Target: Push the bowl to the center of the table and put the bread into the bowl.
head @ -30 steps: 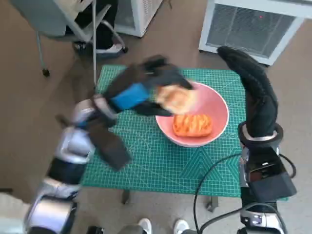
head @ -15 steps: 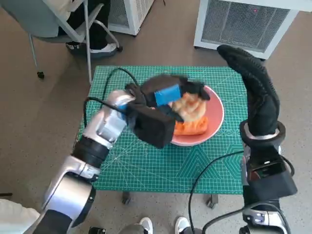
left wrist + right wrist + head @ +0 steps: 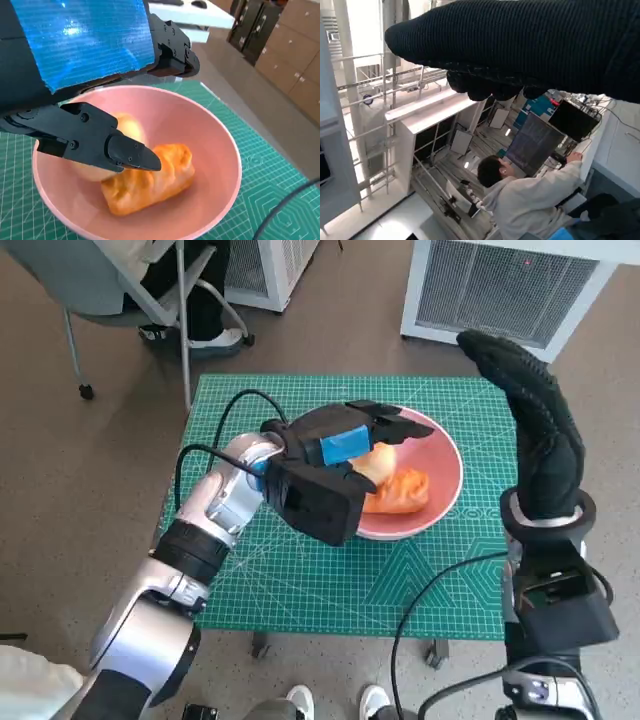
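Pink bowl (image 3: 440,502) sat near desk (image 3: 300,570) center, slightly toward 2 o'clock, on green cutting mat (image 3: 330,580). Two breads lay inside: pale round bread (image 3: 127,135) touching orange glazed bread (image 3: 150,182). Left robot hand (image 3: 345,440) hovered over bowl's 9 o'clock rim, fingers (image 3: 107,142) spread apart over round bread, released, gripping nothing. Right robot hand (image 3: 535,430) was raised at desk's 3 o'clock edge, fingers extended, holding nothing

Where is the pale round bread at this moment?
In the head view, the round bread lies inside the pink bowl, beside the orange pastry, under the left hand.
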You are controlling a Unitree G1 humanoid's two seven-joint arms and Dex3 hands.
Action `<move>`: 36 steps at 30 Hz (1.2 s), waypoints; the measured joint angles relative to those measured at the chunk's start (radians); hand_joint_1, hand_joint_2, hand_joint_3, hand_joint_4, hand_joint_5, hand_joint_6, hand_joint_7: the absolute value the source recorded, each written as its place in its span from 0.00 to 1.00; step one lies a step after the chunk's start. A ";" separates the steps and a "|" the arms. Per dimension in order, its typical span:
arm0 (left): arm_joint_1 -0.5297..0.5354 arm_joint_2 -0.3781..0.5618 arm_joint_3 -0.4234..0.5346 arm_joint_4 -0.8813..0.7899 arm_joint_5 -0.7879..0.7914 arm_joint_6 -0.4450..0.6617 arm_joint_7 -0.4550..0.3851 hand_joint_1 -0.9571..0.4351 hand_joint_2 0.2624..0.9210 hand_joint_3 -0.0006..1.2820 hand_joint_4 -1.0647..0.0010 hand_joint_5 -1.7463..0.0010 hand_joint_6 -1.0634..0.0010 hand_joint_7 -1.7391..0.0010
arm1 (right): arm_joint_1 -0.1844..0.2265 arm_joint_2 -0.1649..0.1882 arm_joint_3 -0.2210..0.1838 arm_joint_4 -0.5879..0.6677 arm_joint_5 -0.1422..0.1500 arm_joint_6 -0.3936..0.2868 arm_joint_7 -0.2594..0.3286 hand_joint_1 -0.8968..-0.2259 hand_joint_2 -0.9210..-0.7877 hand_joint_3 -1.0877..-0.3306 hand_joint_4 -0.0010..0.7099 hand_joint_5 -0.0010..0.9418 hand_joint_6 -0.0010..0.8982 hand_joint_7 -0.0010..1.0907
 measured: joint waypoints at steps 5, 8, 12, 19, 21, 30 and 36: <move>0.001 0.007 0.054 -0.001 -0.065 -0.047 0.004 0.47 1.00 0.04 0.87 1.00 0.71 0.98 | 0.002 -0.001 -0.001 -0.012 0.000 0.005 0.000 0.48 0.00 0.44 0.42 0.00 0.00 0.66; 0.001 0.007 0.108 -0.001 -0.137 -0.083 0.004 0.46 1.00 0.08 0.86 1.00 0.71 0.98 | 0.002 -0.002 -0.002 -0.018 0.000 0.011 0.000 0.47 0.00 0.44 0.42 0.00 0.00 0.66; 0.009 -0.001 0.190 -0.005 -0.250 -0.142 0.010 0.46 1.00 0.13 0.83 0.99 0.70 0.98 | 0.002 -0.002 -0.002 -0.029 0.000 0.020 0.000 0.46 0.00 0.45 0.42 0.00 0.00 0.66; 0.076 -0.056 0.322 -0.121 -0.470 -0.159 0.015 0.43 1.00 0.25 0.79 0.98 0.69 0.97 | 0.000 -0.005 -0.002 -0.052 0.007 0.037 0.000 0.50 0.00 0.44 0.41 0.00 0.00 0.64; 0.101 -0.078 0.352 -0.161 -0.530 -0.160 0.015 0.42 1.00 0.27 0.78 0.98 0.69 0.97 | -0.002 -0.006 -0.002 -0.056 0.017 0.045 0.001 0.51 0.00 0.44 0.41 0.00 0.00 0.64; 0.213 -0.166 0.418 -0.283 -0.693 -0.139 0.012 0.43 1.00 0.31 0.78 0.97 0.85 0.75 | -0.014 -0.009 -0.001 -0.085 0.032 0.082 0.001 0.51 0.00 0.45 0.41 0.00 0.00 0.64; 0.258 -0.182 0.425 -0.354 -0.737 -0.106 -0.013 0.46 1.00 0.31 0.79 0.96 0.98 0.59 | -0.015 -0.009 0.000 -0.101 0.030 0.097 0.000 0.52 0.00 0.44 0.40 0.00 0.00 0.64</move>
